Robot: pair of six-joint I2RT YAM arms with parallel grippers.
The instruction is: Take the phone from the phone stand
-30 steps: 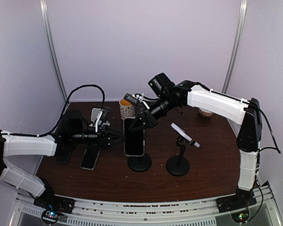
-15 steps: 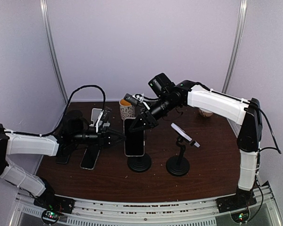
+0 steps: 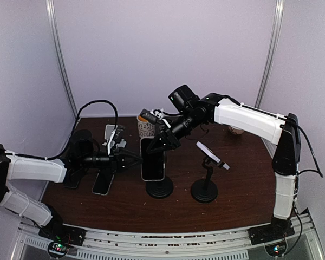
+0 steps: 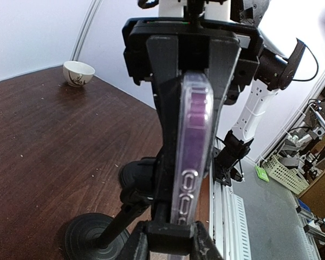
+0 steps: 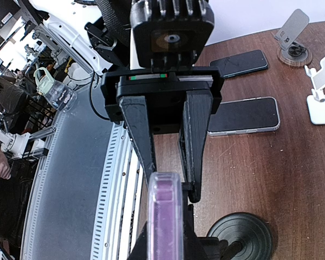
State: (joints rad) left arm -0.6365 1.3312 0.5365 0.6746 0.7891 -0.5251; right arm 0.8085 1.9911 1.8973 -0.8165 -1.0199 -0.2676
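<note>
The phone [image 3: 153,158], purple in a clear case, stands upright in the clamp of a black phone stand with a round base [image 3: 160,188]. My right gripper [image 3: 158,145] comes from above and is shut on the phone's top edge. In the right wrist view its fingers press both faces of the phone [image 5: 165,216]. My left gripper [image 3: 137,158] comes from the left at mid height. In the left wrist view its fingers [image 4: 129,244] close round the stand's black side clamp [image 4: 170,238], with the phone's edge [image 4: 194,146] rising behind it.
A second stand [image 3: 206,187], holding a phone, is just right of the first. A mug [image 3: 145,125] and a white stand [image 3: 111,131] are behind. Two phones lie flat at the left [image 3: 104,183], [image 5: 244,115]. A small bowl [image 3: 236,130] sits at the back right.
The phone's top and my right gripper have shifted slightly left and down. My left arm has sagged a little, its gripper staying at the phone's left edge.
</note>
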